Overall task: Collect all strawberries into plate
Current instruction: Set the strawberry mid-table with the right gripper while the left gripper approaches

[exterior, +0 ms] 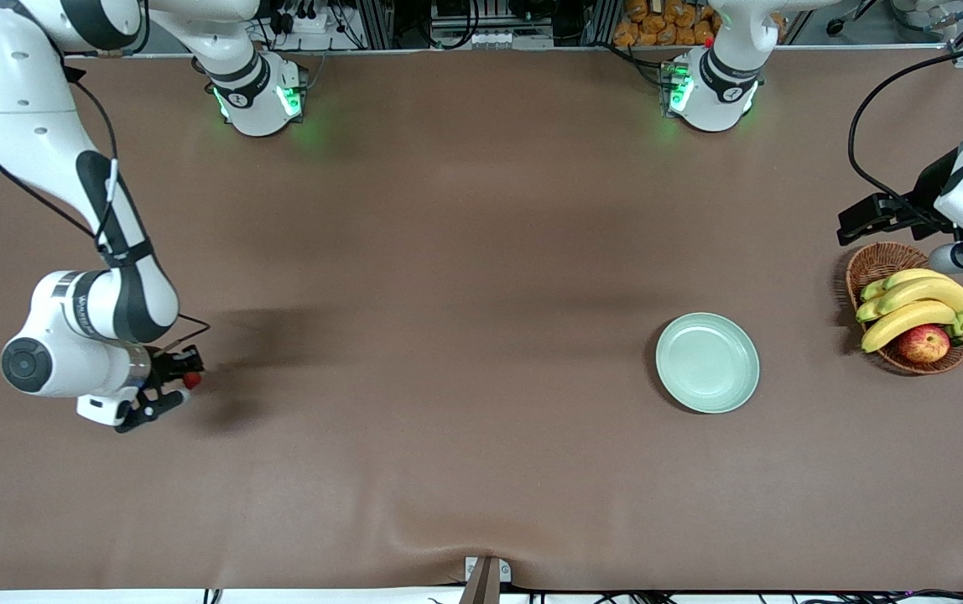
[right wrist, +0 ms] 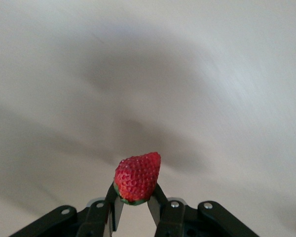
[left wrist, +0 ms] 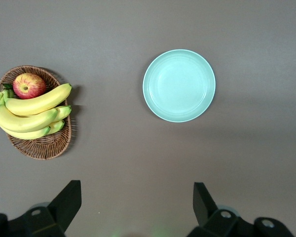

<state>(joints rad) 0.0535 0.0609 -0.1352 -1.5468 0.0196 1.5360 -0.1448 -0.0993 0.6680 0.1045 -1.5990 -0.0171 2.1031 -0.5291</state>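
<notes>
My right gripper is shut on a small red strawberry low over the brown table at the right arm's end; the wrist view shows the strawberry pinched by its green cap between the two fingers. The pale mint-green plate lies bare toward the left arm's end, with nothing on it. My left gripper waits, held high above the table near the basket with its fingers wide open and nothing between them; the plate shows in its wrist view too. No other strawberries are in view.
A brown wicker basket with bananas and a red-yellow apple stands at the left arm's end, beside the plate. The brown table cloth lies flat at its edge nearest the front camera.
</notes>
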